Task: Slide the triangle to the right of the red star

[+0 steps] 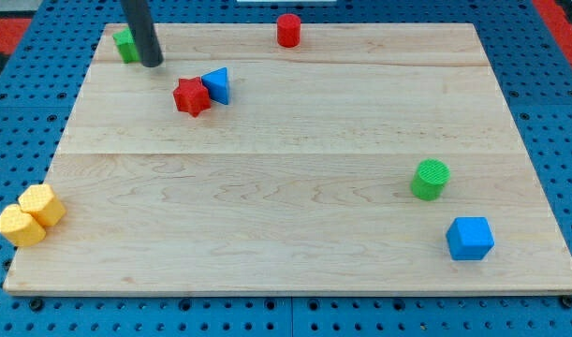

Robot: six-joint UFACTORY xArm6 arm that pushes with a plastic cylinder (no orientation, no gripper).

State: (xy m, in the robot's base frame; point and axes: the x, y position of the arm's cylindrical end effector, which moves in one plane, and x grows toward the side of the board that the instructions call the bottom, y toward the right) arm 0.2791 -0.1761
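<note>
A blue triangle [217, 85] lies near the view's top left on the wooden board [295, 243]. It touches the right side of a red star [191, 96]. My tip [153, 64] is at the lower end of a dark rod, up and to the left of the red star, apart from it. The rod partly hides a green block [126, 45] at the board's top left corner.
A red cylinder [288, 30] stands at the top edge. A green cylinder [430, 180] and a blue cube [470, 238] sit at the lower right. Two yellow blocks [30, 215] sit at the left edge. A blue pegboard surrounds the board.
</note>
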